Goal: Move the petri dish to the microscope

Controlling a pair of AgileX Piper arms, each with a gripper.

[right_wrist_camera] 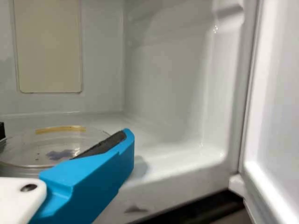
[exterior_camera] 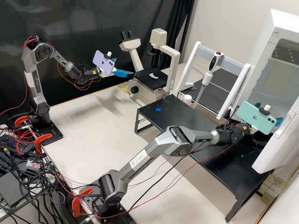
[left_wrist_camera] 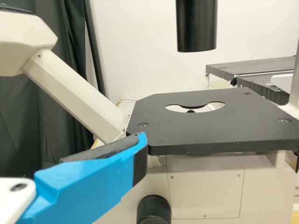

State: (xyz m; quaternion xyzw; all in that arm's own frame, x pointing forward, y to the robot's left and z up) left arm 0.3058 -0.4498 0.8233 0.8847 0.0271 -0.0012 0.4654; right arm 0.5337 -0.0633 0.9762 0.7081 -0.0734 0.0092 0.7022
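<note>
A black raised platform (exterior_camera: pixel 183 113) stands on the pale benchtop (exterior_camera: pixel 84 124) by a black curtain (exterior_camera: pixel 81 28). The left gripper (exterior_camera: pixel 124 66) gapes, holding nothing, near the microscope (exterior_camera: pixel 151 80); the right gripper (exterior_camera: pixel 269 112) spreads wide around the petri dish (right_wrist_camera: pixel 51 145) inside the white cabinet (right_wrist_camera: pixel 163 70), contact unclear.

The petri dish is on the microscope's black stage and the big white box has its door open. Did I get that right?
Not quite: the petri dish is inside the white box, as the right wrist view shows, not on the black stage of the microscope. The box's door is open.
</note>
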